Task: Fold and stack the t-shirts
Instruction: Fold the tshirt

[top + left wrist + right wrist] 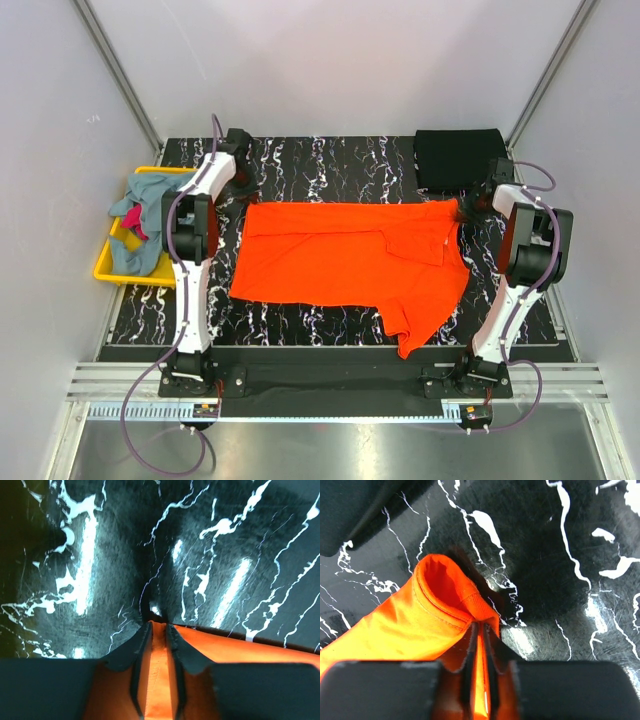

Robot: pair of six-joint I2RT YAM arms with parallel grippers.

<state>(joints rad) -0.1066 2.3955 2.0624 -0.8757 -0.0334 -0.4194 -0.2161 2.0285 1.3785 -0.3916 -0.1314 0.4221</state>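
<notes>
Table [330,325]: black slab with white marble veining, glossy.

Orange t-shirt [340,255]: soft, thin cloth, lying mostly flat mid-table with shallow creases. Its long axis runs left to right, and one sleeve points toward the near edge at the right.

Left gripper [159,626]: dark fingers clamped on a stitched orange hem at the shirt's far left corner.

Right gripper [481,626]: fingers pinched on a rolled, hemmed orange edge at the far right corner.

Yellow bin [104,270]: rigid plastic at the left edge, holding a crumpled grey-blue t-shirt [145,250] and a magenta t-shirt [133,222].

Black t-shirt [458,158]: a folded rectangle in the far right corner.
</notes>
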